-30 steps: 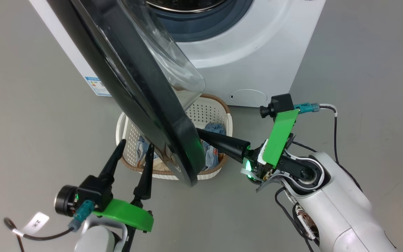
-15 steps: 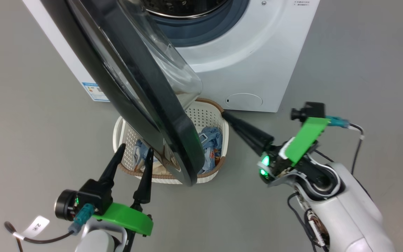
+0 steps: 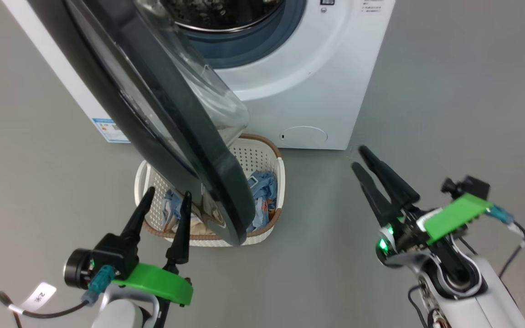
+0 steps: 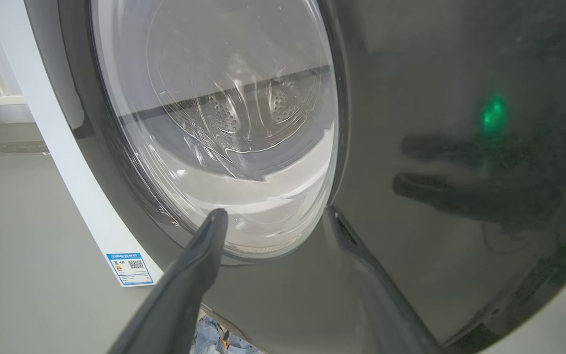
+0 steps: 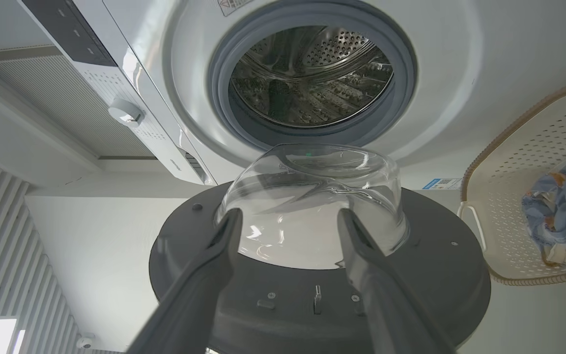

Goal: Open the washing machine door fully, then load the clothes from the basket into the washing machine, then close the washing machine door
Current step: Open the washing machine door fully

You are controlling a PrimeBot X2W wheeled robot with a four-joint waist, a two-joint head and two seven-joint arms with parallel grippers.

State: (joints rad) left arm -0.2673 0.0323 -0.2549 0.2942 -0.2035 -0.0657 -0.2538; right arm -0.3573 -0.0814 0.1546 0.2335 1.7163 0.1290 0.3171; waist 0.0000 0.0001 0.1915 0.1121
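The washing machine (image 3: 326,68) stands at the top of the head view with its steel drum (image 5: 307,73) exposed. The washing machine door (image 3: 167,118) hangs swung out over the basket (image 3: 262,142), its glass bowl (image 5: 312,196) on the dark grey inner face (image 5: 435,275). Blue printed clothes (image 3: 260,191) lie in the basket, partly hidden by the door. My left gripper (image 3: 167,192) is open just in front of the door's glossy outer face (image 4: 435,98). Out on the floor right of the basket, my right gripper (image 3: 358,157) is open and empty.
Grey floor surrounds the machine. A blue label sticker (image 3: 110,130) sits low on the machine's left side, and a round flap (image 3: 303,136) low on its front. The basket (image 5: 509,162) with the clothes (image 5: 558,201) lies at the right of the right wrist view.
My right gripper has drawn back from the door's edge to the right and opened. The head camera has shifted. The left gripper stays open in place.
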